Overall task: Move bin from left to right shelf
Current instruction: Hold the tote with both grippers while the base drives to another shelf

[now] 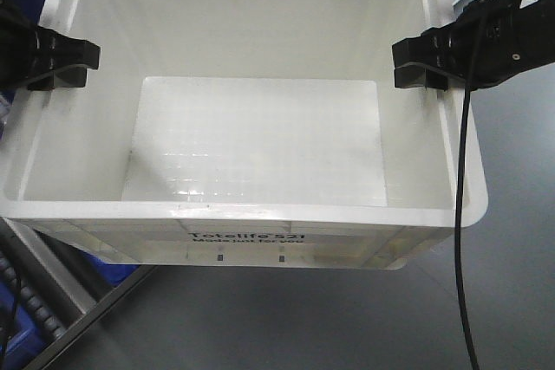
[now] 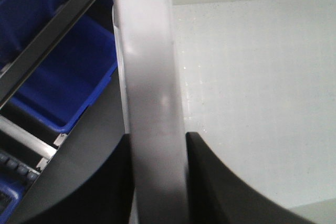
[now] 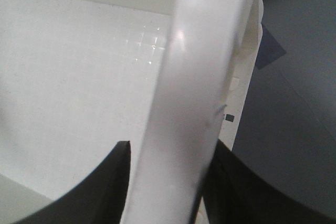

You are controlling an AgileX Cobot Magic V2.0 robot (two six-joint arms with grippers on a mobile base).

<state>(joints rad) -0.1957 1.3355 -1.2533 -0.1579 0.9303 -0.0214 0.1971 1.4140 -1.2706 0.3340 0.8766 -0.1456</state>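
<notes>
The left claw [image 1: 71, 67] is clamped on the left side rim of the white bin [image 1: 251, 212], with one finger inside the wall and one outside. The right claw [image 1: 418, 62] grips the opposite rim the same way. The bin sits between them, empty, its "Totelife 521" print facing the front camera. Beyond its left side are a blue bin [image 2: 68, 77] and a metal shelf rail [image 2: 52, 30]. Grey floor [image 1: 329, 318] shows below. A black cable [image 1: 460, 240] hangs by the right arm.
</notes>
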